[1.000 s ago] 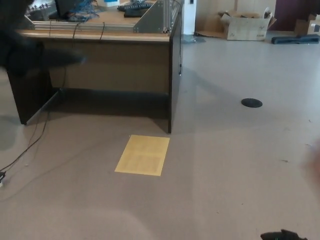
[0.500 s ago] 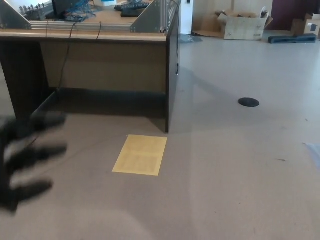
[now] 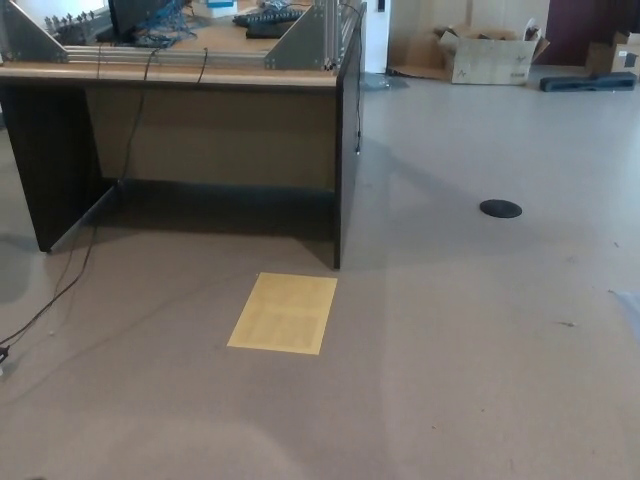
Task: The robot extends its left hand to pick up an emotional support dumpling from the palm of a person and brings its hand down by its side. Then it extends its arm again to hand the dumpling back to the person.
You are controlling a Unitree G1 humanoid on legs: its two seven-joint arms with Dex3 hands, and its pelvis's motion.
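Observation:
Neither of my hands shows in the head view at this moment. No dumpling and no person are visible either. The view holds only the floor and the furniture ahead of me.
A dark desk (image 3: 200, 120) with cables and metal brackets on top stands ahead on the left. A yellow sheet (image 3: 285, 312) lies on the grey floor before it. A black disc (image 3: 500, 208) sits on the floor to the right. Cardboard boxes (image 3: 490, 50) stand far back.
My left hand, blurred at the left edge with fingers apart half a second ago, has dropped out of view. The dark shape at the bottom right a second ago is gone too.

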